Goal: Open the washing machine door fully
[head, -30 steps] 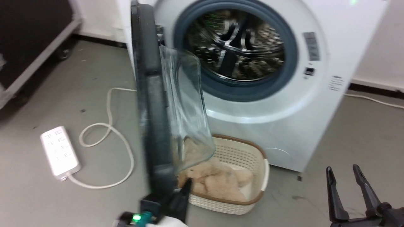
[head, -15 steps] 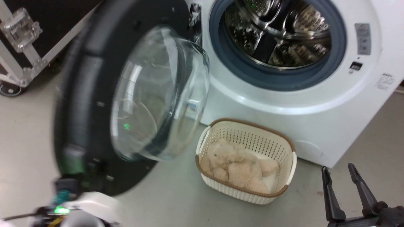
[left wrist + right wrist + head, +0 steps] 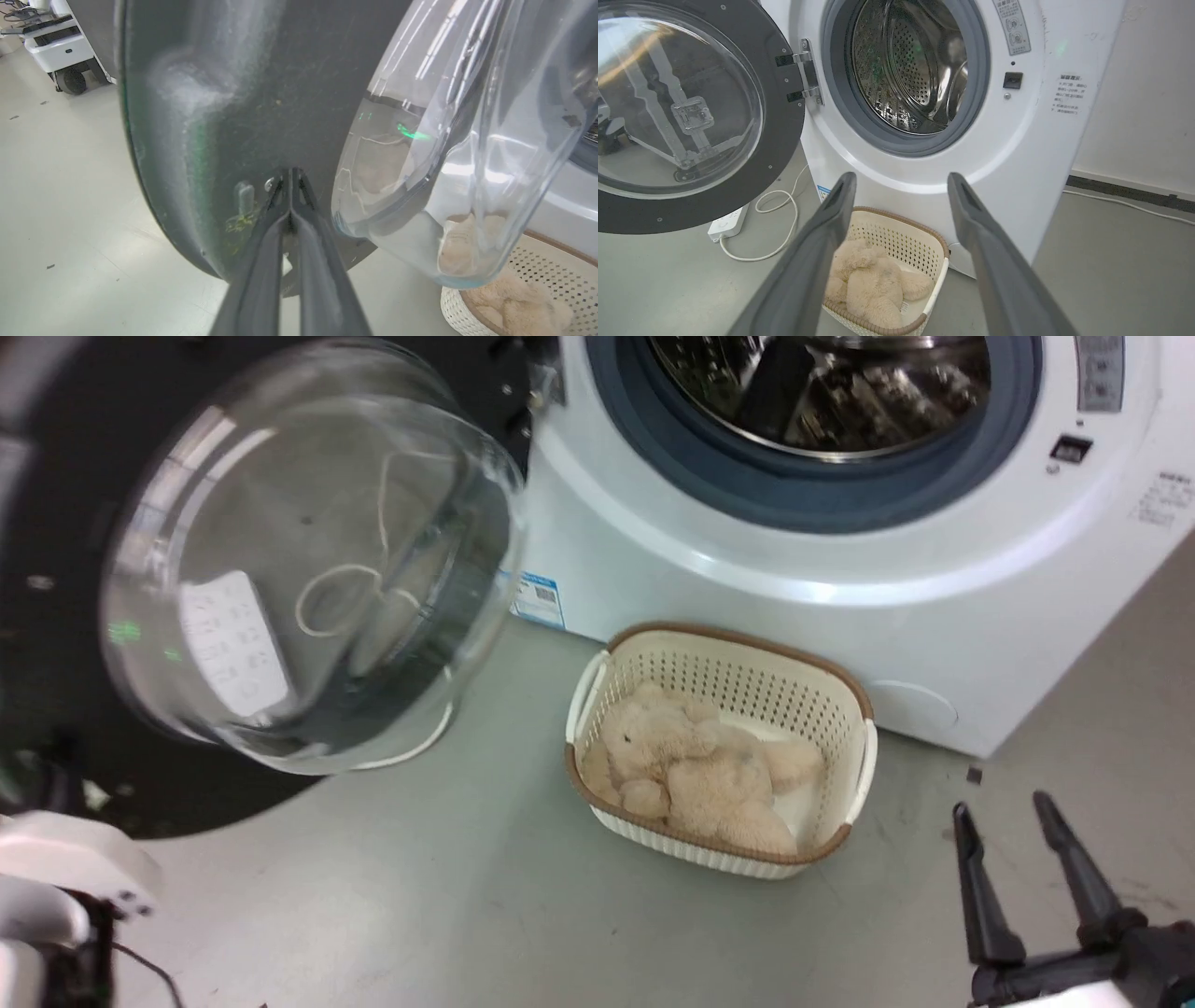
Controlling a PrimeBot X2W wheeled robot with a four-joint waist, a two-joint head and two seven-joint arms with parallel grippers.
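The washing machine door [image 3: 280, 569] hangs out to the left of the washing machine [image 3: 747, 569], hinged at the left edge of the drum opening [image 3: 906, 74]. A basket [image 3: 864, 747] sits on the floor [image 3: 467, 896] just before the machine, below the opening, with a plush bear [image 3: 700, 775] in it. A power strip [image 3: 728, 224] lies on the floor behind the door.

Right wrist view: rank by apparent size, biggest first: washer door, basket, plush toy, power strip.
1. washing machine door, largest even though the view's left edge cuts it off
2. basket, partly behind a finger
3. plush toy, lying inside the basket
4. power strip, smallest, partly hidden behind the door's rim
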